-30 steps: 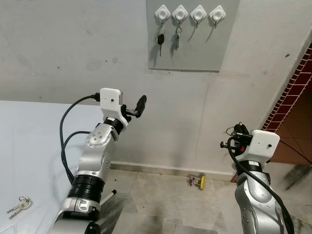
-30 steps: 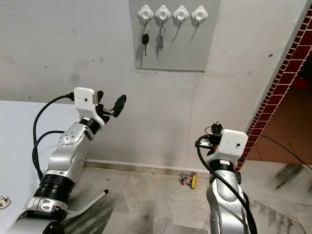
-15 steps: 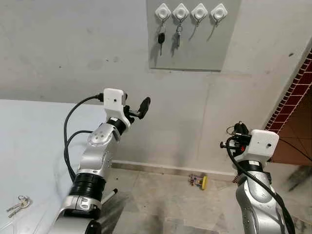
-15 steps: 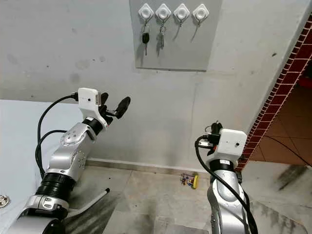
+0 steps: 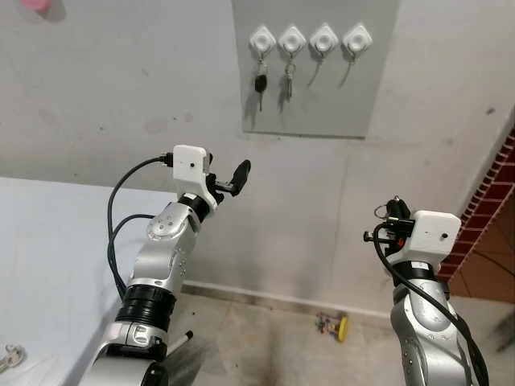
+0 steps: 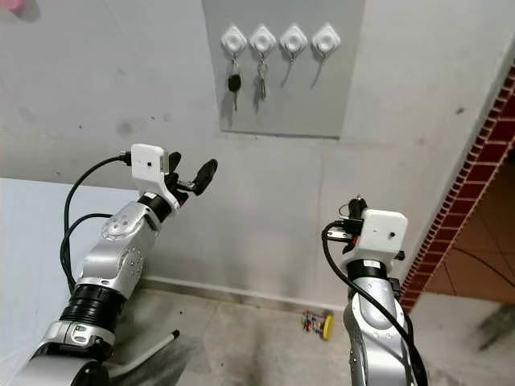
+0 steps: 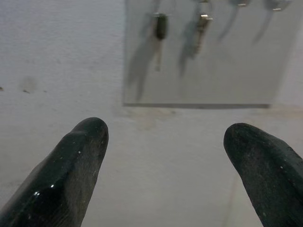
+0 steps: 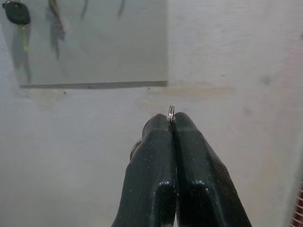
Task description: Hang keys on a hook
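A grey board on the wall carries a row of white hooks. The first hook holds a black-headed key and the second holds silver keys. The third hook and fourth hook are bare. My right gripper is shut on a small key ring, low and to the right of the board. My left gripper is raised below the board's left side, open and holding nothing; its fingers stand wide apart.
A white table lies at the left with another bunch of keys near its front. A small yellow and red object lies on the floor by the wall. A red brick wall stands at the right.
The whole picture has shifted down, so the camera has tilted up. My left gripper has moved a short way at about the same height. The right gripper keeps its hold.
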`<state>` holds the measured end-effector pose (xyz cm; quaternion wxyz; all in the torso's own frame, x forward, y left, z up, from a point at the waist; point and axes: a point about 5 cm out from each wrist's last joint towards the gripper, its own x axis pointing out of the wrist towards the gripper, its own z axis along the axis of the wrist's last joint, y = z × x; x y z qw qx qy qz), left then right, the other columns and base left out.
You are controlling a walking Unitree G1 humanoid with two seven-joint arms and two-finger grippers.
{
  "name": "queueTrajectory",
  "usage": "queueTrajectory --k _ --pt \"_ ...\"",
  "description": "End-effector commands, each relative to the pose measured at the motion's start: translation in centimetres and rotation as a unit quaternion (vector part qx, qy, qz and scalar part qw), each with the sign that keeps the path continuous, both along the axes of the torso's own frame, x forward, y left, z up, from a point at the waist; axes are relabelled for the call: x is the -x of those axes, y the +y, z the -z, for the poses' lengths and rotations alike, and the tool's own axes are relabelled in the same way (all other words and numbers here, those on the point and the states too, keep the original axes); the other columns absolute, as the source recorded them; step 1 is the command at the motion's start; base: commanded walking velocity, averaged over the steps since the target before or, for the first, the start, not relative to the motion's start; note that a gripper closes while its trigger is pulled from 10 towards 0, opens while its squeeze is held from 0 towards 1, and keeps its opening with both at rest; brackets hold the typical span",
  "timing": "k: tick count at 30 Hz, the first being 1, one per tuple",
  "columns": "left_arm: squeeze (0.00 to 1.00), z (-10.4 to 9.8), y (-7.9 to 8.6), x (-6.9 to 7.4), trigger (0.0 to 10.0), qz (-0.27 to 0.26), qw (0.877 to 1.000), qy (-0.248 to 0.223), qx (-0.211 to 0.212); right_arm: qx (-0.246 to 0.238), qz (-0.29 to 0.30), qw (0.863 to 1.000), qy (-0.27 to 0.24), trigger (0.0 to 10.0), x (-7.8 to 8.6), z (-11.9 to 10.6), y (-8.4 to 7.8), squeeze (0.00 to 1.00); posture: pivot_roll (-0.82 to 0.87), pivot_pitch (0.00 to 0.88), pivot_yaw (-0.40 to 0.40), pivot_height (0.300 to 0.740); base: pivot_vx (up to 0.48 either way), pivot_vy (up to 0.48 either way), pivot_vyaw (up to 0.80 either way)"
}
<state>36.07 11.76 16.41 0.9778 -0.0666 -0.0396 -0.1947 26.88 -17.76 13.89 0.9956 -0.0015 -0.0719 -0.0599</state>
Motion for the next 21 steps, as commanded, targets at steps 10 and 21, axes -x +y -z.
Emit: queueTrajectory --k 10,21 --pt "0.0 -0.63 0.17 -0.29 10.0 -0.002 1.0 -0.006 0.002 0.006 -0.006 1.0 -0.004 10.0 -0.16 -0.22 0.26 0.0 -0.11 0.0 0.046 0.74 0.418 0.0 0.0" --pt "0.0 -1.16 -0.11 0.0 10.0 -0.018 0.999 -0.038 -0.016 0.017 -0.011 1.0 -0.009 10.0 -0.14 -0.44 0.28 0.0 -0.11 0.0 0.041 0.74 0.104 0.0 0.0"
